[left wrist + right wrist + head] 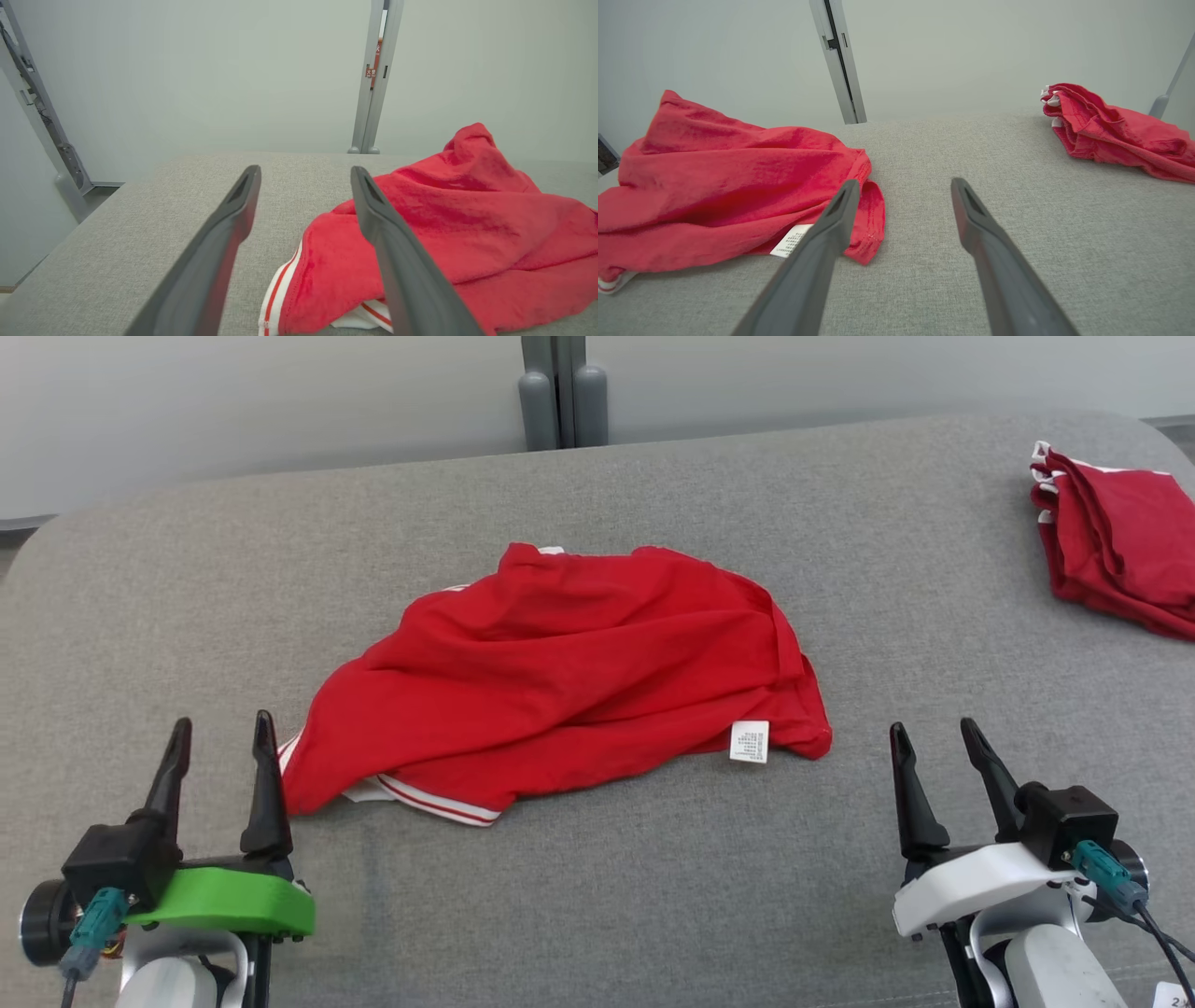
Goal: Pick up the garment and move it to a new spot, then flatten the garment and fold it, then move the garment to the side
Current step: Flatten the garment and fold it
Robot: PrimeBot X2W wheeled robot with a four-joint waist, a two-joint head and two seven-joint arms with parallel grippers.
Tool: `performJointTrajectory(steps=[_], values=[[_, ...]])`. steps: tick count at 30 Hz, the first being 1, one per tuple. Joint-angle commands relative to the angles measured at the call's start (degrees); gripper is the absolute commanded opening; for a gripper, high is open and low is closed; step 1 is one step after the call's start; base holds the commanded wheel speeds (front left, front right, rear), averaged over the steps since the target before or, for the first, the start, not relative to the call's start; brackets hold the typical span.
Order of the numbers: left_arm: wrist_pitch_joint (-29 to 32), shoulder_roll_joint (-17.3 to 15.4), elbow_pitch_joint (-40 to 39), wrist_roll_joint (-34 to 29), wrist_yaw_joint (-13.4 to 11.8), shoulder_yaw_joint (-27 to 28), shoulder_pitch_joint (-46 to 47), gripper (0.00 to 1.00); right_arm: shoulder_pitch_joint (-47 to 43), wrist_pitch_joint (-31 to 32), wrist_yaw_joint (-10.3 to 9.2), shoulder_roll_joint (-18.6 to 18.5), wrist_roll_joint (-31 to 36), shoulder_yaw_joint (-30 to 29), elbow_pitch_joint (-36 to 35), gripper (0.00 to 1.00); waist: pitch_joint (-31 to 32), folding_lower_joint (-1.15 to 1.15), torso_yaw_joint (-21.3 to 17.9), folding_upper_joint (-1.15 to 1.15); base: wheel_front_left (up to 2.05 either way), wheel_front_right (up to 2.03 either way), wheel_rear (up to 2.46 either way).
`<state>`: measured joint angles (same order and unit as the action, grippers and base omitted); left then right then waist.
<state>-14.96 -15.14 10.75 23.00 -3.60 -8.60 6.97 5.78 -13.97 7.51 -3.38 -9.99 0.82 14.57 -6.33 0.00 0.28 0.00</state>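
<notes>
A grey cloth-covered desk [597, 896] spans the scene. Near its middle lies the red garment [560, 681], crumpled in a loose mound, with a white-and-red striped hem showing at its near left edge. A second red garment [1120, 551] sits folded at the far right of the desk, well apart from the first. The left claw [223, 721] stands with its fingers spread and nothing between them, its inner finger just beside the striped hem. The right claw [934, 726] is likewise spread and empty, near the garment's right corner. A small white label [749, 742] lies at that corner.
</notes>
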Motion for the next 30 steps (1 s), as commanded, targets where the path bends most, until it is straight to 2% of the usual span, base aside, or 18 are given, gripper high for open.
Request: performJointTrajectory(steps=[1, 10, 19, 25, 30], values=[[-0.3, 0.5, -1.4, -1.2, -0.5, 1.5, -1.7, 1.0, -0.9, -0.1, -0.04, -0.3, -0.1, -0.1, 0.3, 1.0, 1.4, 0.0, 1.2, 0.0, 0.0, 0.0, 0.0], [-0.2, 4.7, -5.4, -5.1, 1.6, 6.9, -7.8, 1.0, -1.5, 0.3, -0.04, -0.6, -0.3, -0.4, 1.3, 1.0, 2.8, 0.0, 2.6, 0.0, 0.0, 0.0, 0.0], [-0.2, 7.0, -5.8, -8.2, 4.3, 8.7, -6.3, 1.0, 4.4, 2.1, -0.04, -3.2, 0.0, 1.5, 3.8, 1.0, 1.7, 0.0, 4.0, 0.0, 0.0, 0.0, 0.0], [-0.2, 8.6, -4.8, -9.4, 6.0, 9.4, -4.9, 1.0, 9.0, 3.2, -0.04, -4.2, 0.0, 2.4, 9.9, 1.0, -0.5, 0.0, 5.8, 0.0, 0.0, 0.0, 0.0], [-0.2, 10.0, -4.2, -10.3, 7.2, 9.4, -3.2, 1.0, 12.0, 2.9, -0.04, -4.5, -0.7, 2.8, 17.8, 1.0, -3.1, 0.0, 7.9, 0.0, 0.0, 0.0, 0.0]])
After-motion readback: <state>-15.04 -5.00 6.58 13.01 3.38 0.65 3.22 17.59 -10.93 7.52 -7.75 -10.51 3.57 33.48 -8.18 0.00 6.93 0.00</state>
